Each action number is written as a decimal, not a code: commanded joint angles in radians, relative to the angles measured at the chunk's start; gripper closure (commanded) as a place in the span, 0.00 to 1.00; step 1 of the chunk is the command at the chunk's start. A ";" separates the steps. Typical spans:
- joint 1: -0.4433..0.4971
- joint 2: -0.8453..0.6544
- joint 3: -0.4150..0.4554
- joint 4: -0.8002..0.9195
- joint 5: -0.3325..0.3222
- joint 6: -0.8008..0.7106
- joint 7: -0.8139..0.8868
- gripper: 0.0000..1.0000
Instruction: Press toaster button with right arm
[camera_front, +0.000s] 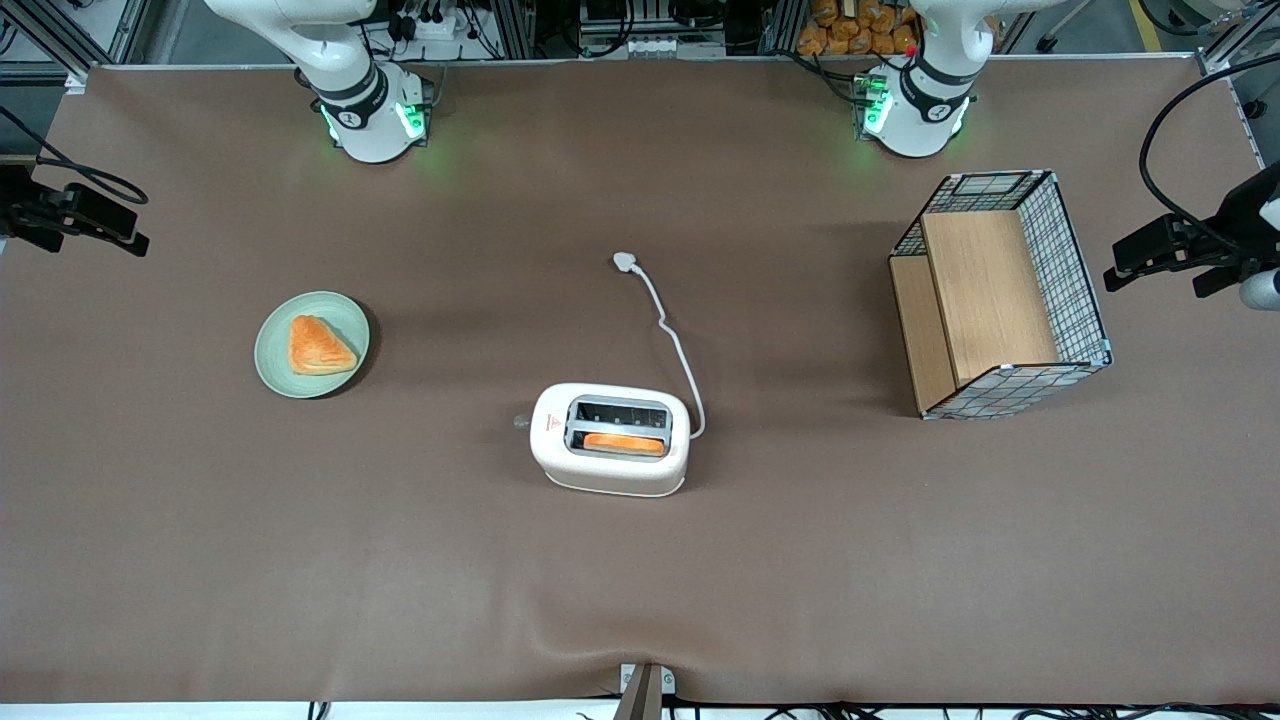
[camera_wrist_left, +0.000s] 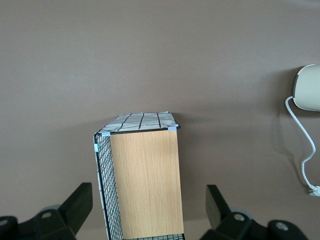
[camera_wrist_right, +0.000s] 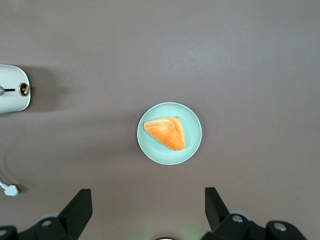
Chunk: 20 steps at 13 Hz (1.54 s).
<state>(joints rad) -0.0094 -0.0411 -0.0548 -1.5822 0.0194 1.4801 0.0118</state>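
Observation:
The cream-white toaster (camera_front: 610, 440) stands mid-table with an orange toast slice (camera_front: 623, 442) in the slot nearer the front camera. Its small greyish button (camera_front: 520, 421) sticks out of the narrow end by the red logo, facing the working arm's end of the table. The right wrist view shows that end of the toaster (camera_wrist_right: 12, 95) and the button (camera_wrist_right: 23, 89). My right gripper (camera_front: 120, 228) hangs high at the working arm's end of the table, well away from the toaster. Its fingers are wide open and empty (camera_wrist_right: 147, 200).
A green plate (camera_front: 270, 350) with a triangular piece of bread (camera_front: 318, 345) lies between gripper and toaster; it shows under the gripper (camera_wrist_right: 192, 145). The toaster's white cord ends in a plug (camera_front: 624, 261). A wire and wood basket (camera_front: 1000, 300) stands toward the parked arm's end.

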 joint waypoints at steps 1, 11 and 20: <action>-0.015 -0.008 0.015 -0.002 -0.001 0.003 0.016 0.00; -0.003 0.015 0.021 0.016 -0.021 -0.010 0.014 0.00; 0.008 0.061 0.023 0.008 -0.007 -0.010 0.014 0.00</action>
<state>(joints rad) -0.0063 0.0114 -0.0407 -1.5833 0.0191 1.4779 0.0119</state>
